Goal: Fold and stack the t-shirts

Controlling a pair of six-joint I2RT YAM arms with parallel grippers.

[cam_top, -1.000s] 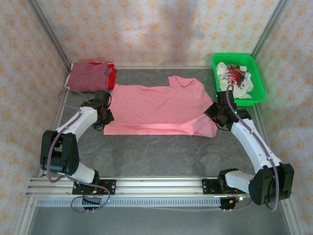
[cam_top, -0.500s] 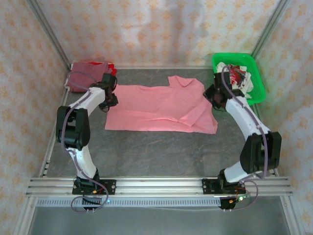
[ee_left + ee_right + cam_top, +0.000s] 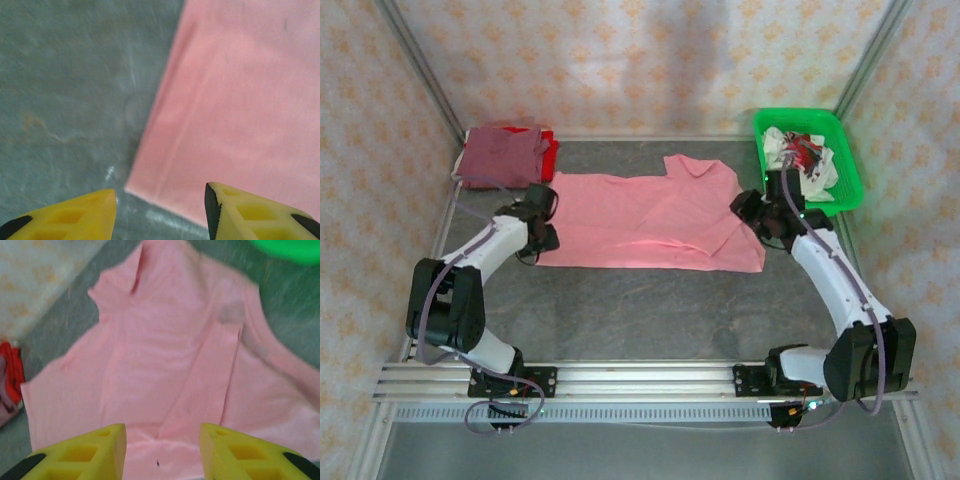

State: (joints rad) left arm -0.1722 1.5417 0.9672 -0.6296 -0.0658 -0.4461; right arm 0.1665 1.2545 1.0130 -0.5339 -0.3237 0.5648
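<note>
One red t-shirt [image 3: 551, 154] mostly under maroon t-shirt [image 3: 500, 158], pink t-shirt [image 3: 165, 365] blurred

The grey bench [image 3: 650, 310] carries a salmon-pink t-shirt [image 3: 640, 215] at centre, a maroon shirt [image 3: 500, 155] and red shirt [image 3: 550, 155] at 10 o'clock, and a green basket [image 3: 800, 113] at 2 o'clock.

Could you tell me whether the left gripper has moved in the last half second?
Yes: the left gripper drew back toward the arm bases, away from the maroon shirt.
</note>
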